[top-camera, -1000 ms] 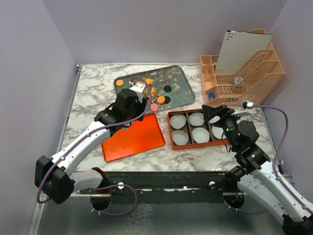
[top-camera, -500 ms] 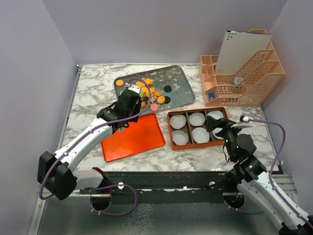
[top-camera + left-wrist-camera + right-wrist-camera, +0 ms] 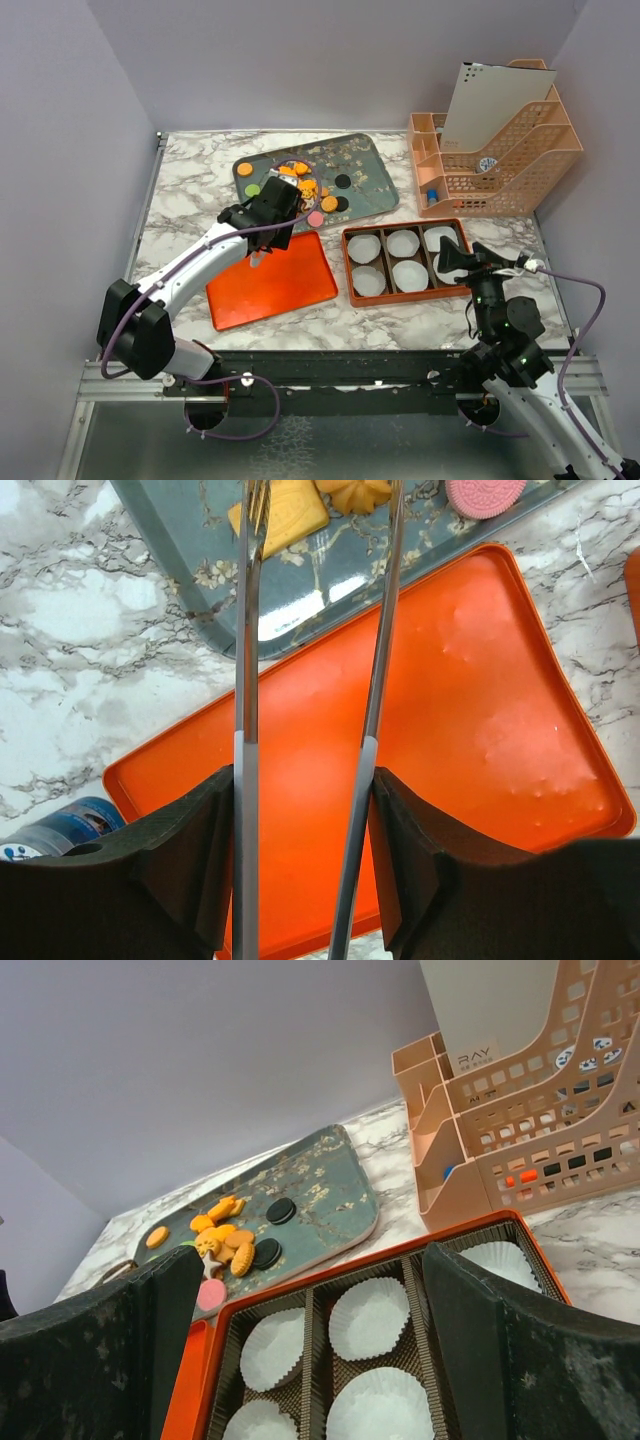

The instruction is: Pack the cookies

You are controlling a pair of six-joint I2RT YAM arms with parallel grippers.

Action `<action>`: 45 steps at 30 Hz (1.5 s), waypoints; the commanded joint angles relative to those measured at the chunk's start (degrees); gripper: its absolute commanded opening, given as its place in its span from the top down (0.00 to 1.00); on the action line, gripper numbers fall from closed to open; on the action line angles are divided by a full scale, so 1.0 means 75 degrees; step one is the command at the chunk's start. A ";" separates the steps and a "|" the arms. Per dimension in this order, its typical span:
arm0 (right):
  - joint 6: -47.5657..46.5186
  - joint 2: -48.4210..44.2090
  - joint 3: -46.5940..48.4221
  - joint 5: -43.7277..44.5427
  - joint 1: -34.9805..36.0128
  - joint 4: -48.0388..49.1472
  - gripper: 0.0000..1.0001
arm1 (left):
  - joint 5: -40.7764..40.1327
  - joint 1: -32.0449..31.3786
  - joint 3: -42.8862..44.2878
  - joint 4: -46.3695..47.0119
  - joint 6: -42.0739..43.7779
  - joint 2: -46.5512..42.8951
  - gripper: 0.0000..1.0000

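The cookies [image 3: 312, 190] lie in a loose heap on a grey-green flowered tray [image 3: 372, 172]: orange rounds, two black ones, a green one, a pink one. My left gripper [image 3: 268, 214] is part open, holding metal tongs [image 3: 246, 680]. The tong tips reach over the tray's near edge, beside a yellow square cookie [image 3: 290, 510]. A pink cookie [image 3: 486, 492] lies to their right. My right gripper [image 3: 456, 262] is open and empty at the right end of the orange box [image 3: 349, 268], which holds white paper cups [image 3: 370, 1315]. The cookies [image 3: 225, 1242] also show in the right wrist view.
A flat orange lid [image 3: 270, 282] lies left of the box, under my left wrist. A peach desk organiser [image 3: 495, 150] with a white sheet stands at the back right. Purple walls close in the marble table on three sides.
My right gripper has drawn back toward the near right. My left wrist has lowered and shifted slightly, uncovering more cookies on the tray.
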 commanded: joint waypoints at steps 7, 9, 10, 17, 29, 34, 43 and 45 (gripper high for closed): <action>-0.0077 -0.0118 -0.0076 0.0281 -0.0012 -0.0164 0.00 | 0.0375 0.0029 0.0527 -0.0142 0.0083 0.0630 0.46; -0.0066 -0.0112 -0.0084 0.0314 -0.0017 -0.0157 0.00 | 0.0382 0.0028 0.0575 -0.0149 0.0117 0.0730 0.46; -0.0056 -0.0118 -0.0085 0.0332 -0.0019 -0.0164 0.00 | 0.0378 0.0022 0.0601 -0.0147 0.0132 0.0778 0.46; 0.0007 -0.0071 -0.0088 0.0502 -0.0016 -0.0381 0.00 | 0.0339 0.0078 0.0804 -0.0212 0.0244 0.1092 0.47; 0.0071 0.0035 -0.0050 0.0621 -0.0023 -0.0468 0.00 | 0.0633 0.0428 0.0837 -0.0240 0.0301 0.1312 0.49; 0.0075 0.0042 -0.0039 0.0634 -0.0015 -0.0469 0.00 | 0.0880 0.0452 0.0829 -0.0240 0.0376 0.1377 0.49; 0.0075 0.0094 -0.0038 0.0635 -0.0015 -0.0447 0.00 | 0.1194 0.0451 0.0947 -0.0333 0.0395 0.1382 0.54; 0.0075 0.0130 -0.0028 0.0643 -0.0015 -0.0446 0.00 | 0.1165 0.0455 0.0934 -0.0343 0.0413 0.1367 0.55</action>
